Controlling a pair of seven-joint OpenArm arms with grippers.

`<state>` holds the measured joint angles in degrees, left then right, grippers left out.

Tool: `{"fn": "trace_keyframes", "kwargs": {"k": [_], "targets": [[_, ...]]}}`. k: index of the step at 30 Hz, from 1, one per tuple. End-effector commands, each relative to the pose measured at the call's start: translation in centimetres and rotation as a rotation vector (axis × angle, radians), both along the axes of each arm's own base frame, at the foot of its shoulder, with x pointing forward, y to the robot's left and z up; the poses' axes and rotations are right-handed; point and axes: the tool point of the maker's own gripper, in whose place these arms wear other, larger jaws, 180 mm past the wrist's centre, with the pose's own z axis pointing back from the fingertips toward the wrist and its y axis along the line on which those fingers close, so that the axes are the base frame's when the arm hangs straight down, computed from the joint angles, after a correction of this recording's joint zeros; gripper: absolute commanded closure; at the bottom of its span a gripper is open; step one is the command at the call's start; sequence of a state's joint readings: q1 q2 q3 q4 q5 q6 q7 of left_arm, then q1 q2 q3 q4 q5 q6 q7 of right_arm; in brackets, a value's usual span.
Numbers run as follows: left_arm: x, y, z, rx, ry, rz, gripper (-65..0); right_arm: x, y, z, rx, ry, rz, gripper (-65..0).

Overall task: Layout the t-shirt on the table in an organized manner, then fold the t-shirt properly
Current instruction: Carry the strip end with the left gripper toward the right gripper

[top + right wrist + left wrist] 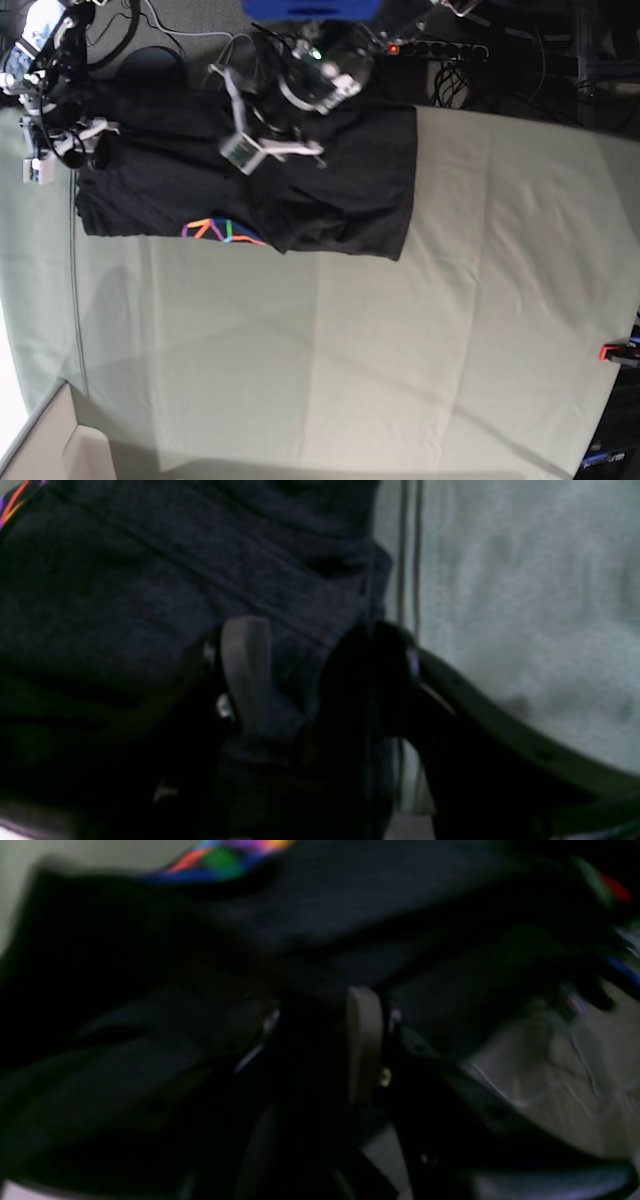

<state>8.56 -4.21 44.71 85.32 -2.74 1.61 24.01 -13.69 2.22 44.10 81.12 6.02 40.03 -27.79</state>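
We take the rainbow graphic [222, 230] as our landmark and work from left to right across the base view.

To the left of the graphic, our right gripper [320, 665] is down at the far left part of the black t-shirt [335, 205]. Its fingers stand apart with dark cloth between and beneath them; we cannot see a firm pinch.

The graphic itself lies along the shirt's near edge, partly cut off by cloth that runs over or under it. The shirt stretches out to both sides of it and beyond it toward the arms, on the pale cloth-covered table [300, 370], at the arms' side. The table's near side, below the graphic, shows bare cloth.

To the right of the graphic and a little beyond it, our left gripper [325, 1040] is over the bunched middle of the shirt. The left wrist view is dark and blurred, so we cannot tell whether its fingers are clamped on fabric. Right of that, a wide flap lies fairly smooth, with a wavy near edge.

We judge the job to be at the laying-out step: the shirt is spread sideways but creased and doubled around the graphic, with no neat fold to be seen. Straightening it out and all the proper folding seem left to do.
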Motion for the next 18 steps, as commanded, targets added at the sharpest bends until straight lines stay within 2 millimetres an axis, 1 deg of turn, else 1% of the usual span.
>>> {"fn": "trace_keyframes", "kwargs": {"k": [1, 4, 7, 8, 10, 12, 13, 15, 18], "targets": [[1.6, -0.4, 2.4, -0.049, -0.074, 0.017, -17.2, 0.8, -0.7, 1.2, -0.019, -0.047, -0.003, -33.4], [2.4, -0.3, 4.3, -0.082, -0.113, 0.033, -17.2, 0.8, -0.7, 1.2, -0.02, -0.047, -0.005, -33.4], [4.1, 2.6, 5.1, -0.077, -0.142, 0.107, -17.2, 0.8, -0.7, 1.2, -0.02, -0.047, -0.005, -33.4], [5.0, 3.9, 5.5, -0.083, -0.146, 0.155, -17.2, 0.8, -0.7, 1.2, -0.02, -0.047, -0.005, -33.4], [7.3, 7.4, 5.3, -0.087, -0.129, 0.282, -17.2, 0.8, -0.7, 1.2, -0.02, -0.047, -0.005, -33.4], [8.7, 10.3, 4.4, -0.086, -0.097, 0.376, -17.2, 0.8, -0.7, 1.2, -0.02, -0.047, -0.005, -33.4], [9.1, 11.2, 4.0, -0.089, -0.079, 0.408, -17.2, 0.8, -0.7, 1.2, -0.02, -0.047, -0.005, -33.4], [9.5, 12.4, 2.5, -0.09, -0.029, 0.452, -17.2, 0.8, -0.7, 1.2, -0.02, -0.047, -0.005, -33.4], [10.9, 12.4, 1.3, -0.083, -0.003, 0.454, -17.2, 0.7, -0.6, 1.1, -0.017, -0.045, -0.006, -33.4]]}}
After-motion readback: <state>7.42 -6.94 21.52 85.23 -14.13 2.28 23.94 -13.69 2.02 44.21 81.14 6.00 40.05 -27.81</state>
